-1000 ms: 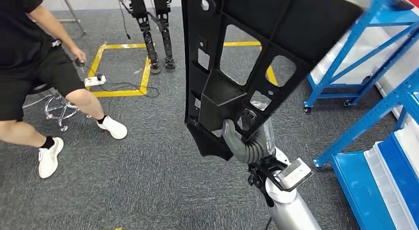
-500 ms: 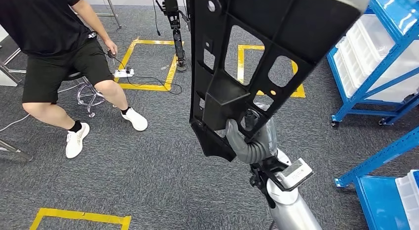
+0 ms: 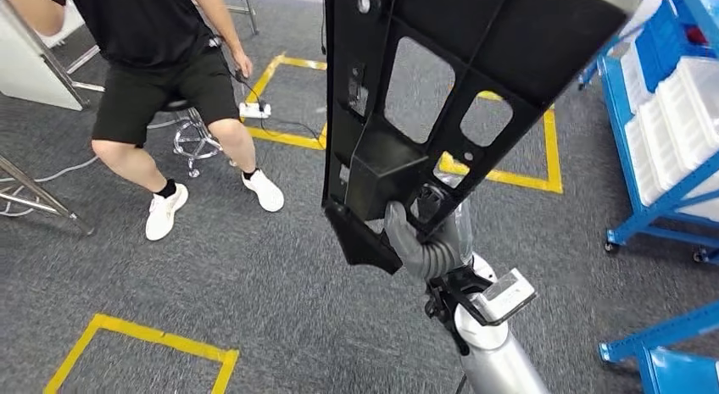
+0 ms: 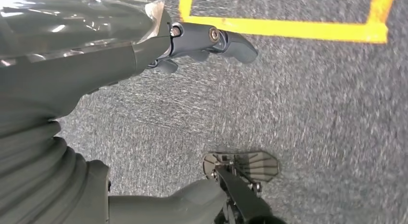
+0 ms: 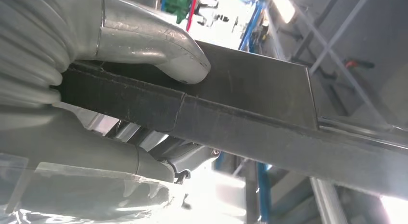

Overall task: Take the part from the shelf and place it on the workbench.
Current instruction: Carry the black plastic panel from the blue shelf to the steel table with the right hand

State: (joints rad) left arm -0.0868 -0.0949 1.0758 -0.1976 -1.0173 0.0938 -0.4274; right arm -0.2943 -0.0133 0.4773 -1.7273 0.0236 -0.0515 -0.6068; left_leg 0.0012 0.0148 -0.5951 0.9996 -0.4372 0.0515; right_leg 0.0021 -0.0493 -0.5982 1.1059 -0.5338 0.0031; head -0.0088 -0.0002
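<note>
The part [image 3: 441, 80] is a long black plastic panel with several cut-outs, held upright in the middle of the head view. My right hand [image 3: 415, 241] grips its lower end, the grey thumb over one face. In the right wrist view the thumb [image 5: 144, 41] presses on the part's dark flat edge [image 5: 250, 108], with the fingers wrapped under it. My left hand [image 4: 96, 70] hangs over grey carpet in the left wrist view, fingers and thumb apart, holding nothing.
A person [image 3: 161, 63] in black sits on a stool [image 3: 191, 135] at the upper left, by a power strip [image 3: 254, 110]. Yellow tape squares [image 3: 144, 335] mark the grey carpet. Blue shelving [image 3: 670, 114] with white bins stands at the right. Metal legs [image 3: 34, 199] stand at the left.
The whole picture has shifted: the camera has turned left, so the blue shelving slid toward the right edge and the person came closer to centre. The part stays gripped in my right hand.
</note>
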